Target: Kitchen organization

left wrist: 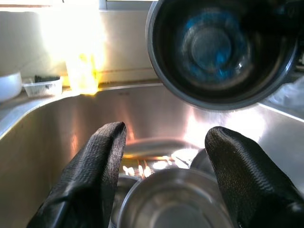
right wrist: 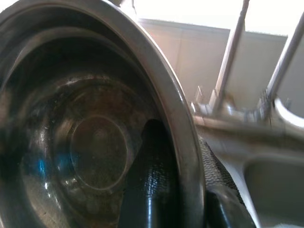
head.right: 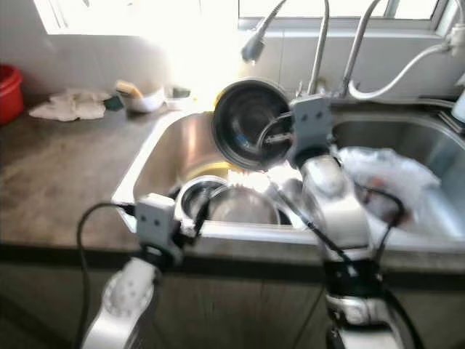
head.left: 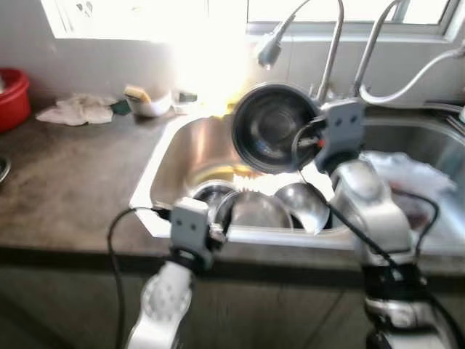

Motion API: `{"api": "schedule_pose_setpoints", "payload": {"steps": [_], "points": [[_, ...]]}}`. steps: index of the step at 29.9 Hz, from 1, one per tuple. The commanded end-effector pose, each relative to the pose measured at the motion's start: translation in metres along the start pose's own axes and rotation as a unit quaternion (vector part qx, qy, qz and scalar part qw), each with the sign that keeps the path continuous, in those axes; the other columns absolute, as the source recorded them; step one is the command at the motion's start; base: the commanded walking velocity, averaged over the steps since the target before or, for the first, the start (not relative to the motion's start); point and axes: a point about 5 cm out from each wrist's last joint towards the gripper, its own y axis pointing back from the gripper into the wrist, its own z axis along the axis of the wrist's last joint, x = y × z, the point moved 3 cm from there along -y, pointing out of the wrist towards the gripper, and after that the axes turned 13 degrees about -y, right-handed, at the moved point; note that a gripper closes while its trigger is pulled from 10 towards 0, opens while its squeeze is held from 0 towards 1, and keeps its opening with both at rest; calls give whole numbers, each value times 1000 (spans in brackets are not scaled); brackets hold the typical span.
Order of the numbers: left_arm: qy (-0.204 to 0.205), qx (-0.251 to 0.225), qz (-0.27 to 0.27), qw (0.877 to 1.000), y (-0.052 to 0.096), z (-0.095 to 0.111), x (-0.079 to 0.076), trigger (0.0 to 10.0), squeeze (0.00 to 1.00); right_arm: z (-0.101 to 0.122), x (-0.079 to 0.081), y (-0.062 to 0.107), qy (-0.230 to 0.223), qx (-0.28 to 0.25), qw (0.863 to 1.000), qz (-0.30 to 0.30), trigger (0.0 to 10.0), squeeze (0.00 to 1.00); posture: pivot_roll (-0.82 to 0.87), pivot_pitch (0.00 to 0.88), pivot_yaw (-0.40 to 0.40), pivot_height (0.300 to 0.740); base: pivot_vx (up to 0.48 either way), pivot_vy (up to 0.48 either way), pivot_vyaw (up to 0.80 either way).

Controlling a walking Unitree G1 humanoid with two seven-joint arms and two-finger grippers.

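Observation:
A dark steel bowl (head.left: 272, 127) hangs tilted above the left sink basin (head.left: 189, 156), its mouth facing me. My right gripper (right wrist: 190, 190) is shut on the bowl's rim (right wrist: 183, 142), one finger inside and one outside. Below, several steel bowls (head.left: 254, 207) lie in the basin. My left gripper (left wrist: 164, 156) is open at the basin's near edge, its fingers (left wrist: 92, 175) spread above the steel bowls (left wrist: 175, 199). The held bowl (left wrist: 221, 47) hangs above and beyond them.
Two tall faucets (head.left: 330, 51) rise behind the sink. A white plastic bag (head.left: 410, 182) lies in the right basin. On the dark counter (head.left: 65, 182) sit a rag (head.left: 76, 109), a small white dish (head.left: 149, 102) and a red tub (head.left: 11, 94).

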Motion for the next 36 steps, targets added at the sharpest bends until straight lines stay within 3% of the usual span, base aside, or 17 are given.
{"api": "schedule_pose_setpoints", "payload": {"steps": [1,3,10,15,20,24,35,36], "points": [[-7,5,9,1000,2,0,6,10000,0,1,11,-4,-10,18,999,28,10000,0,44,58,-43,740,0,0,0],[-9,10,6,1000,3,-2,4,10000,0,-9,7,-9,-12,80,996,42,10000,0,44,57,-44,740,0,0,0],[-6,17,0,1000,5,-4,2,10000,0,-28,-5,-15,-14,155,987,46,10000,0,47,61,-47,740,0,0,0],[-6,19,-2,1000,7,-3,1,10000,0,-46,-23,-21,-25,208,978,7,10000,0,55,70,-50,740,0,0,0],[-4,24,-3,1000,11,-4,-1,10000,0,-63,-38,-24,-60,244,967,-34,10000,0,64,80,-58,740,0,0,0],[-4,26,-5,1000,13,-3,-2,10000,0,-79,-41,-24,-101,271,956,-40,10000,0,72,85,-59,740,0,0,0],[0,32,-13,999,18,-2,-7,10000,0,-108,-54,-17,-123,312,939,-78,10000,0,83,105,-58,740,0,0,0],[0,32,-13,999,18,-2,-7,10000,0,-108,-55,-17,-124,310,939,-81,10000,549,82,109,-56,740,0,0,0]]}}
